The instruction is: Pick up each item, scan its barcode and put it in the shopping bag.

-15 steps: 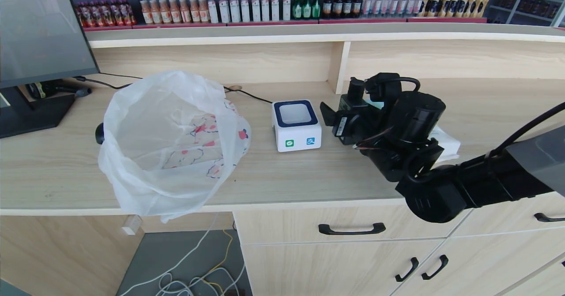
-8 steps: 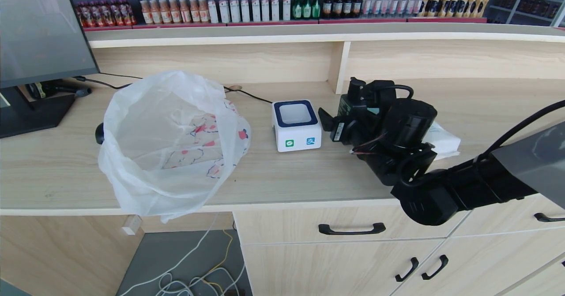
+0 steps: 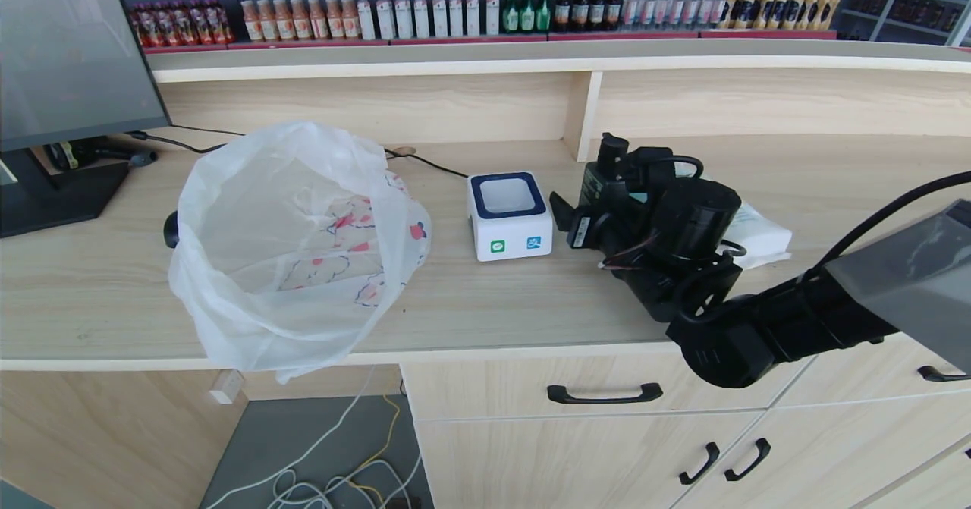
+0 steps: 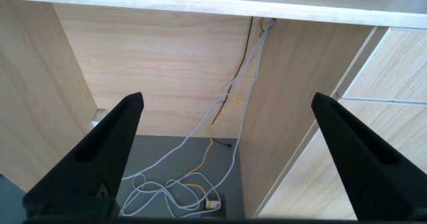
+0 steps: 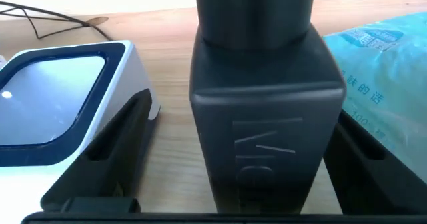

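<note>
A dark square bottle [image 3: 604,166] with a round cap stands on the wooden counter [image 3: 493,296], right of the white scanner [image 3: 508,213]. My right gripper [image 3: 601,204] is open around the bottle [image 5: 260,71], one finger [image 5: 100,164] on the scanner [image 5: 53,111] side and a small gap to the bottle's wall. A pale blue tissue pack [image 3: 758,232] lies just behind and right of it, also seen as the tissue pack [image 5: 387,57]. The white plastic shopping bag [image 3: 292,243] stands open at the left with a red pattern printed on it. My left gripper [image 4: 227,137] hangs open below the counter edge.
A monitor [image 3: 68,46] on a black stand sits at the far left, with a cable [image 3: 425,161] running to the scanner. A wooden divider [image 3: 580,114] rises behind the bottle. Drawers with black handles [image 3: 604,395] are below. Loose cables [image 4: 200,177] lie on the floor.
My right arm has shifted slightly left and lower, closing in around the dark bottle. The bag, scanner and tissue pack have stayed put.
</note>
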